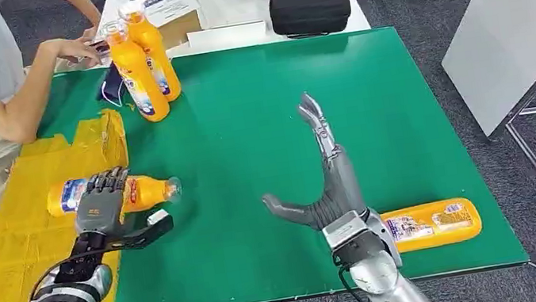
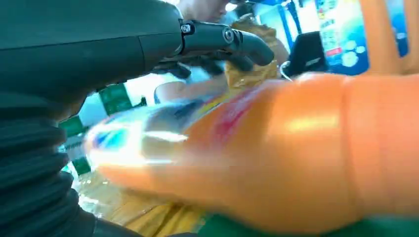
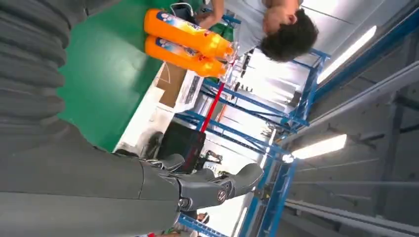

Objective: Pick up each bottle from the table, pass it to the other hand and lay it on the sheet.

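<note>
Left hand (image 1: 100, 204) is open over the rigid, smooth bottle (image 1: 144, 192) at mid-body — likely slippery; right hand (image 1: 327, 190) stands spread, empty.

4 orange bottles are on the table. 1 lies on its side at the left, under the left hand (image 1: 102, 201) — its base over the yellow sheet (image 1: 13, 237), its clear cap end pointing right over the green mat (image 1: 244, 122); this bottle (image 1: 139, 193) carries a blue-and-red label. Another bottle (image 1: 430, 224) lies on its side at the near right of the mat, label up. 2 upright bottles (image 1: 142, 62) stand touching each other at the far left of the mat, just beyond the sheet's far edge, both with clear caps.
</note>
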`<state>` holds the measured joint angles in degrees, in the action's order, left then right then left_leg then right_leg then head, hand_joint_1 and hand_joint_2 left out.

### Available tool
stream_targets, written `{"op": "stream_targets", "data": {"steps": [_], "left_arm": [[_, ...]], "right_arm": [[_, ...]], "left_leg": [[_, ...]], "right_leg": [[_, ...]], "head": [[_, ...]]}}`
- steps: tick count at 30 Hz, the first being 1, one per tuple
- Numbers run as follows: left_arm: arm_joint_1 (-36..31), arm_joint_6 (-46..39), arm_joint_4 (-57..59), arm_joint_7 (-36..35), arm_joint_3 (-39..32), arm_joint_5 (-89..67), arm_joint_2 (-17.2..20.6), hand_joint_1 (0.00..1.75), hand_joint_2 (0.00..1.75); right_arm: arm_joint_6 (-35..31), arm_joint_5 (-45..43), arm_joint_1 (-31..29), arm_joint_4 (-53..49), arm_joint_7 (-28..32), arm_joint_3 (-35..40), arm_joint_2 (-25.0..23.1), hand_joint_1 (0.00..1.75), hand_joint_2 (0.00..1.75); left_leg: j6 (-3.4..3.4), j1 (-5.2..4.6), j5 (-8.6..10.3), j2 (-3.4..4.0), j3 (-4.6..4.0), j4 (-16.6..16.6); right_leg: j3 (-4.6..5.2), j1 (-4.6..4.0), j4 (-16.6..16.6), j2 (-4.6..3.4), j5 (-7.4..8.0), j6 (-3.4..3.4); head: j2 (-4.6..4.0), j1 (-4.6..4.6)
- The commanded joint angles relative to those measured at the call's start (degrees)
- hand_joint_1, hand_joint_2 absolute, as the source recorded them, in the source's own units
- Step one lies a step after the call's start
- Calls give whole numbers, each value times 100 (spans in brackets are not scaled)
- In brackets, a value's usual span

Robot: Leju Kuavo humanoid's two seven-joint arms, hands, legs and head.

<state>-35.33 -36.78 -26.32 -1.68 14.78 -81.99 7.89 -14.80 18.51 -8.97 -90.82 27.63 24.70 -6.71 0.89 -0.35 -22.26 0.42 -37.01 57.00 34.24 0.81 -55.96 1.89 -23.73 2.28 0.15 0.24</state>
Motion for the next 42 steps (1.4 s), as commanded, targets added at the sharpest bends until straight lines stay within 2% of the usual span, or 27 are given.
{"op": "stream_targets", "data": {"steps": [1, 5, 8, 10, 13, 14, 16, 18, 19, 20, 21, 26, 31, 32, 33, 34, 36, 38, 42], "left_arm": [[57, -183, 446, 303, -661, 326, -322, 0, 175], [165, -322, 185, 571, -869, 542, -422, 0, 175], [475, -322, -543, 1444, -1396, 1259, -671, 0, 175], [930, -322, -1595, 2238, -1763, 1767, -1018, 0, 175], [1000, -322, -1683, 2219, -1755, 1739, -1063, 0, 175], [1224, -322, -2091, 2508, -1669, 2203, -1120, 0, 175], [1369, -305, -2357, 2483, -1531, 2380, -1091, 0, 175], [1830, 27, -3335, 2907, -1357, 3392, -1132, 0, 175], [2261, 669, -4245, 2998, -1267, 4155, -1155, 0, 175], [2556, 1503, -4853, 3012, -1205, 4978, -1188, 0, 175], [2798, 1990, -5311, 2929, -1151, 5308, -1168, 0, 175], [2762, 2002, -5216, 2905, -1162, 5303, -1170, 0, 175], [2725, 2008, -5149, 2926, -1169, 5307, -1165, 0, 175], [2725, 2008, -5149, 2926, -1169, 5307, -1165, 0, 175], [2725, 2008, -5149, 2926, -1169, 5307, -1165, 0, 175], [2725, 2008, -5149, 2926, -1169, 5307, -1165, 0, 175], [2885, 2561, -5286, 2974, -1117, 5696, -1164, 0, 175], [3131, 3022, -5508, 3004, -1056, 6065, -1239, 0, 175], [3201, 3427, -5360, 2882, -852, 6262, -1306, 0, 175]], "right_arm": [[-34, 96, -232, 356, -113, 108, 233, 0, 175], [-57, 139, -201, 351, -125, 93, 244, 0, 175], [-137, 304, -124, 332, -144, 63, 277, 0, 175], [-291, 799, -18, 358, -265, 83, 382, 0, 175], [-296, 802, 22, 370, -261, 77, 401, 0, 175], [-405, 1194, 40, 408, -380, 115, 474, 0, 175], [-426, 1303, 71, 418, -401, 103, 509, 0, 175], [-379, 2091, 106, 498, -842, 194, 747, 0, 175], [-345, 2593, 175, 540, -1035, 229, 936, 0, 175], [-300, 3009, 217, 586, -1110, 285, 1119, 0, 175], [-268, 3129, 303, 606, -1067, 248, 1253, 0, 175], [-282, 3138, 321, 600, -997, 199, 1233, 0, 175], [-268, 3149, 308, 590, -995, 205, 1216, 0, 175], [-268, 3149, 308, 590, -995, 205, 1216, 0, 175], [-268, 3149, 308, 590, -995, 205, 1216, 0, 175], [-268, 3149, 308, 590, -995, 205, 1216, 0, 175], [-88, 3388, 414, 597, -1281, 149, 1390, 0, 175], [-8, 3415, 607, 590, -1301, 9, 1567, 0, 175], [292, 3518, 989, 481, -1305, -199, 1962, 0, 175]], "left_leg": [[-6, 6, -14, 5, 39, -4], [-3, 2, -7, -1, 24, -5], [-7, 8, -18, -5, 46, 0], [-5, 6, -14, -11, 40, -3], [-1, 2, -4, -16, 17, -4], [-4, 6, -15, -22, 35, 0], [-1, 0, -8, -7, 19, -5], [-2, 1, -11, 2, 17, -3], [-6, 5, -24, 7, 34, 1], [-3, 1, -13, 4, 15, -4], [-6, 6, -25, 3, 34, 0], [-3, 0, -17, -7, 6, 1], [-13, 10, -37, -7, 42, 7], [-14, 9, -36, -9, 44, 5], [-7, 3, -20, -7, 10, -1], [-11, 7, -29, -6, 30, 2], [-10, 8, -33, -7, 39, 2], [-5, 2, -22, -9, 20, -4], [-4, 3, -32, -24, 36, -1]], "right_leg": [[-41, -3, 12, -21, -9, -6], [-26, 0, 8, -10, -5, -3], [-53, -4, 11, -15, -15, -8], [-49, -3, 15, -7, -13, -5], [-21, 1, 13, 6, -6, -2], [-44, -1, 14, 5, -16, -4], [-23, 3, 14, -6, -5, -2], [-21, 0, 13, -14, -3, -4], [-40, -3, 16, -24, -11, -7], [-17, 0, 18, -13, -3, -3], [-40, -4, 20, -19, -12, -6], [-10, 1, 12, -4, -10, -2], [-53, -6, 12, -17, -26, -15], [-54, -6, 12, -15, -26, -16], [-17, -2, 13, -7, -11, -8], [-38, -5, 14, -13, -18, -12], [-48, -6, 15, -13, -22, -12], [-27, -1, 17, -4, -13, -7], [-50, -1, 21, 7, -25, -5]], "head": [[0, -2], [0, 0], [0, 0], [0, -2], [0, -2], [0, -2], [0, 0], [0, 0], [0, -2], [0, 0], [0, -2], [0, 2], [0, -2], [0, -2], [0, -2], [0, -2], [0, -2], [0, -2], [0, -2]]}}
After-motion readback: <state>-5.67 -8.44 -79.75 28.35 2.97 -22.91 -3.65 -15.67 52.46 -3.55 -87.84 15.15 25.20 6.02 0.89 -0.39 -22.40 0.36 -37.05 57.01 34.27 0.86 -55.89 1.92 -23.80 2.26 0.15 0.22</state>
